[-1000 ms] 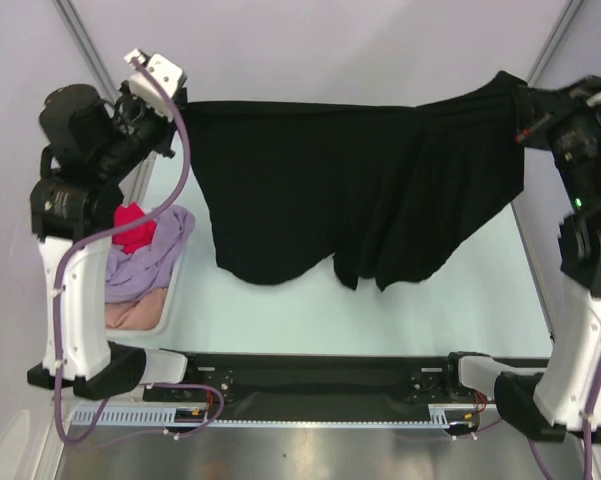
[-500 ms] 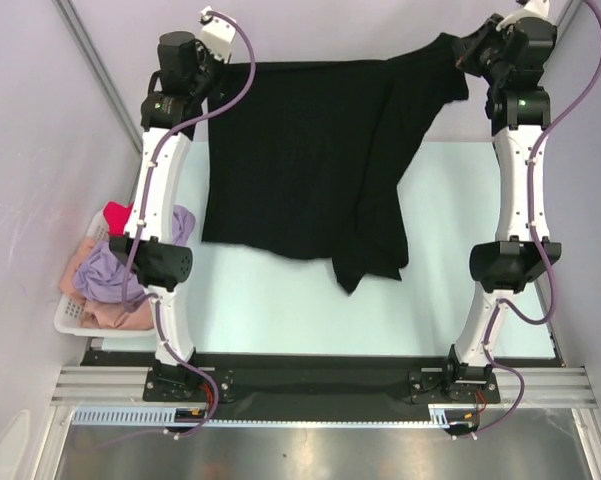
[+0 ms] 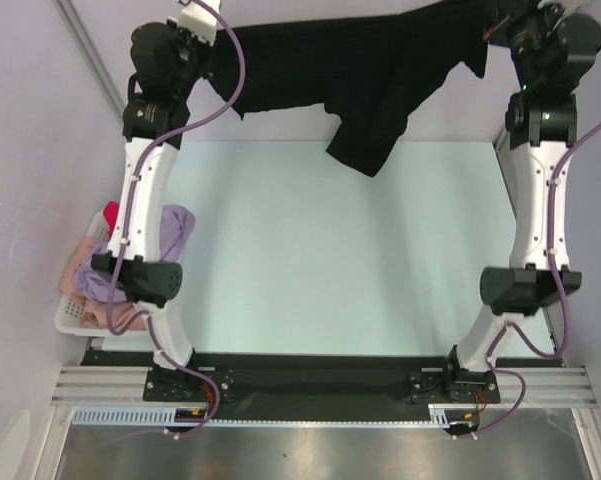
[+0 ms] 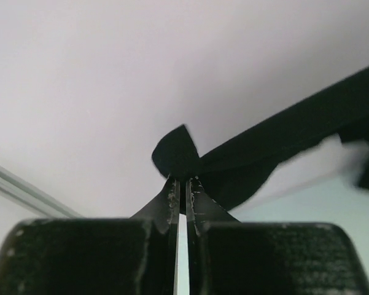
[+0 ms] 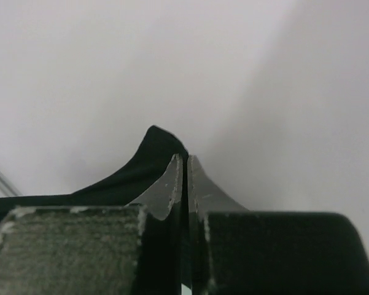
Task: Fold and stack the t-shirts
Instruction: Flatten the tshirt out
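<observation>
Hanging stretched between both arms at the table's [image 3: 330, 260] far edge, the black t-shirt [image 3: 370, 70] was not yet laid flat or folded. The left gripper [image 4: 183, 181] and right gripper [image 5: 185, 161] were each clamped on a pinch of its cloth. The lavender shirt [image 3: 172, 228], red shirt [image 3: 110, 213] and pink shirt [image 3: 78, 272] lay bunched in the white basket [image 3: 68, 322]; nothing was stacked. Half a second earlier the shirt had draped lower, over mid-table; both arms had since reached farther out.

We looked into a robotics lab cell, we saw plain pale walls [image 3: 25, 180], an aluminium frame post [image 3: 88, 55], a pale green tabletop [image 3: 330, 260], a slotted metal mounting rail [image 3: 105, 385], purple cables [image 3: 239, 70].
</observation>
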`<act>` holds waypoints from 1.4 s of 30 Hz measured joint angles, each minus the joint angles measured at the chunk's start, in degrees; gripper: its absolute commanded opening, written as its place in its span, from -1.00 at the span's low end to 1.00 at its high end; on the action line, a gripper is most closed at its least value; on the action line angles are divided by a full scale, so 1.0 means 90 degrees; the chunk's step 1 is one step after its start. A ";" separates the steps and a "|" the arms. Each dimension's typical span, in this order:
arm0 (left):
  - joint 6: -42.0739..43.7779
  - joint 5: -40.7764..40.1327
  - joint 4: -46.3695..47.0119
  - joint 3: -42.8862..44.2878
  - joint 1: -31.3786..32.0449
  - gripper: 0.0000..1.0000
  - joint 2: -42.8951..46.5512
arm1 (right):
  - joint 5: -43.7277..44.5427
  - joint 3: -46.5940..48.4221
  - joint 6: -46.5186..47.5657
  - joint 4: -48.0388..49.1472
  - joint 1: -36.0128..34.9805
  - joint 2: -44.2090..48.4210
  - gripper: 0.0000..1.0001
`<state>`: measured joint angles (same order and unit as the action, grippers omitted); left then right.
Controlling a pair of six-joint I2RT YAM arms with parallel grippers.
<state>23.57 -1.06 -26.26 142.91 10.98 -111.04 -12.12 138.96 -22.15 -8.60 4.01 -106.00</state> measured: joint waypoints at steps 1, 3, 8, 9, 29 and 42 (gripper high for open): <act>0.0034 0.0058 0.0090 -0.0469 -0.0002 -1.00 0.0245 | 0.0007 -0.0585 0.0134 0.0151 -0.0039 0.0318 -1.00; 0.0090 0.0189 0.0075 -0.1418 -0.0012 -0.99 0.0714 | 0.0119 -0.2033 0.0379 0.0214 -0.0211 0.1124 -1.00; 0.0277 0.0474 0.0294 -0.4495 -0.0107 -0.99 0.1678 | 0.0559 -0.5544 0.0845 0.0430 -0.1039 0.2601 -1.00; 0.0323 0.0495 0.0255 -0.5122 -0.0131 -0.99 0.1787 | 0.0644 -0.6144 0.0891 0.0440 -0.1246 0.2786 -1.00; 0.0714 0.0355 0.0590 -0.8927 -0.0347 -0.99 0.2008 | -0.0114 -0.9785 0.0189 -0.2072 -0.4175 0.2385 0.64; 0.0712 0.0527 0.0614 -0.9032 -0.0350 -0.99 0.2093 | 0.1061 -0.8922 0.0257 -0.1758 -0.1037 0.2276 0.50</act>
<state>29.98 3.68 -20.73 61.63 7.84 -92.20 -2.57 58.65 -19.84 -24.43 -5.32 -85.52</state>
